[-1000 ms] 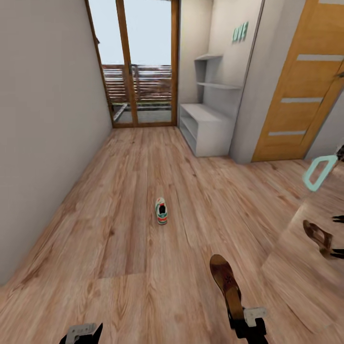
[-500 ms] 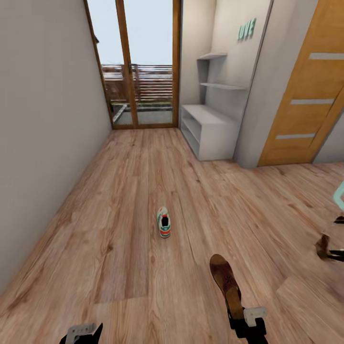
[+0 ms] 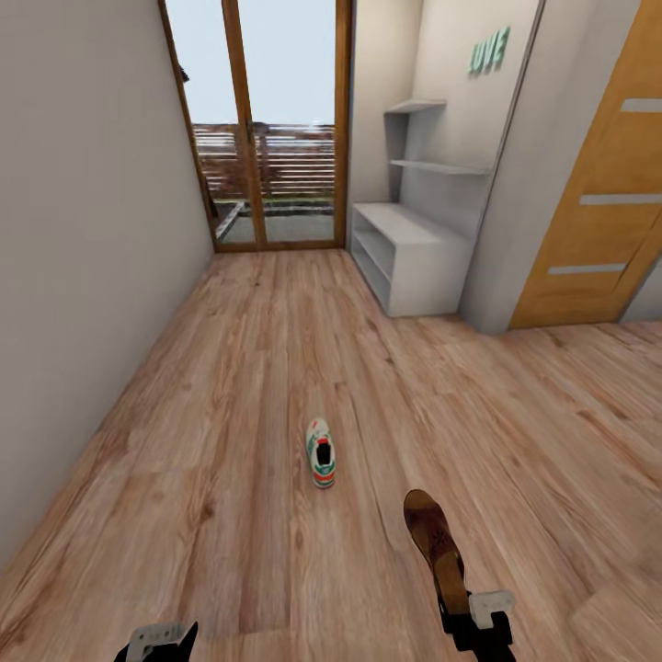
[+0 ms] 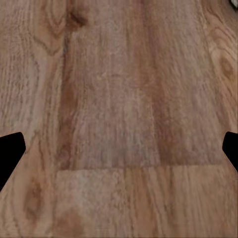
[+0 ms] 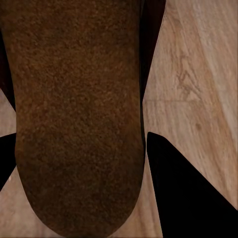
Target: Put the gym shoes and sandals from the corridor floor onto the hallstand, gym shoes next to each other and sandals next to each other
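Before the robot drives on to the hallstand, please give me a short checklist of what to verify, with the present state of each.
1. Sandal held in right gripper: ok, fingers flank it.
2. Left gripper free: ok, fingers apart, nothing between.
3. Hallstand in sight: ok, ahead on the right.
4. Hallstand top bare: ok.
5. Path: not ok, one gym shoe lies on the corridor floor ahead.
6. Grip firmness: cannot tell.

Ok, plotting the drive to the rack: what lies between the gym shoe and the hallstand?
Bare corridor floor in the head view: nothing lies between the gym shoe and the hallstand.
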`<state>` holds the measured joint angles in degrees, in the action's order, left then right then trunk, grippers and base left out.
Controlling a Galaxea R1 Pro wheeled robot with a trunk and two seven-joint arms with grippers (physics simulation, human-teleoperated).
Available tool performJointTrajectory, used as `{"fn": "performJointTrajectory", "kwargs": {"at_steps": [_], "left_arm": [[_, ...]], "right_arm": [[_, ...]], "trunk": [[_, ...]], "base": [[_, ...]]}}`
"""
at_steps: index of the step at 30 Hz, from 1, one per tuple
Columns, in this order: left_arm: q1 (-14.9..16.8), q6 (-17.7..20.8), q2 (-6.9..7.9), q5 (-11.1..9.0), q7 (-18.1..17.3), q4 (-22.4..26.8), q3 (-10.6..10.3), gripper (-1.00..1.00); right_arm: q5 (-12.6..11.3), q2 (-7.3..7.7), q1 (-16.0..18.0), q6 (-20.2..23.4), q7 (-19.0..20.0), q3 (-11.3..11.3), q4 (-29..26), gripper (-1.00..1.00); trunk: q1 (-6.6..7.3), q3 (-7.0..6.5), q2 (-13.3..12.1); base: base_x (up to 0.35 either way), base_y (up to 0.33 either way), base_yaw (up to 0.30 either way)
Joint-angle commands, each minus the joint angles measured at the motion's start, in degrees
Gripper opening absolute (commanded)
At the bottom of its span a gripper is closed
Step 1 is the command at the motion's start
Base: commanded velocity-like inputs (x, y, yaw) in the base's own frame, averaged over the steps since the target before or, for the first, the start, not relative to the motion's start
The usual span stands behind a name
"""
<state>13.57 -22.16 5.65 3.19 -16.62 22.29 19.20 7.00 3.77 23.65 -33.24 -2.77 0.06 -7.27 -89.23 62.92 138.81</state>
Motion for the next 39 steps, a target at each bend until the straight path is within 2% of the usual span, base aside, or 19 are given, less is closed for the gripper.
{"fn": "performJointTrajectory", "kwargs": {"at_steps": [1, 10, 25, 39], "left_arm": [[0.05, -0.16, -0.04, 0.33, -0.43, -0.05, 0.48, 1.00], [0.05, -0.16, -0.11, 0.36, -0.43, -0.05, 0.40, 1.00], [0.05, -0.17, -0.11, 0.40, -0.43, -0.05, 0.40, 1.00], [0.04, -0.20, -0.10, 0.46, -0.43, 0.22, 0.41, 1.00]], "right_arm": [[0.38, 0.01, 0.03, -0.15, -0.22, -0.04, 0.04, -1.00], [0.38, 0.01, 0.05, -0.11, -0.13, -0.05, 0.01, -1.00], [0.38, -0.05, 0.03, -0.10, -0.16, -0.06, 0.01, -1.00], [0.25, -0.22, 0.07, 0.01, -0.30, -0.03, -1.54, -1.00]], "trunk": [[-0.02, 0.05, 0.02], [-0.02, 0.05, 0.02], [-0.02, 0.05, 0.02], [-0.02, 0.05, 0.02]], "base": [[0.339, 0.080, 0.000], [0.339, 0.053, -0.013], [0.339, 0.002, -0.212], [0.339, 0.000, -0.028]]}}
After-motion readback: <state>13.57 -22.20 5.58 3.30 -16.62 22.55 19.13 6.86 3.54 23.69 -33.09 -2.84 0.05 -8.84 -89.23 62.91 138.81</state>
